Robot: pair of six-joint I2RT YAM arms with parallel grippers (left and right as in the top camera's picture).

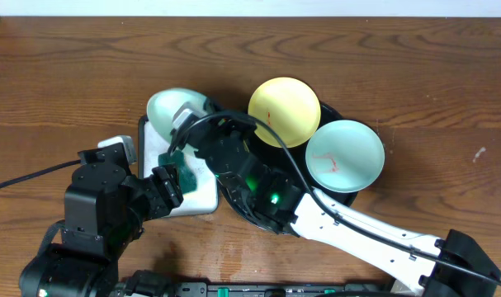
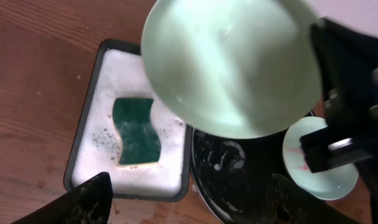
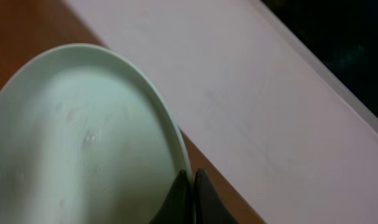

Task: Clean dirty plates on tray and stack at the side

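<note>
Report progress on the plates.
Done: nothing is stacked on the tabletop yet. In hand: the right gripper pinches the rim of one pale mint green round plate, which looks smear-free, near the foamy white rectangular tray. Left: the pale yellow plate and second mint plate, both red-smeared, sit on the round black tray.

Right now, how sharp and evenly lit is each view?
Overhead: sharp and evenly lit, red smears on the yellow plate readable. Left wrist: the held mint plate is near the lens and soft, with pale glare; the sponge below is clearer. Right wrist: blurry throughout, that plate and the dark right fingers too close to focus.
</note>
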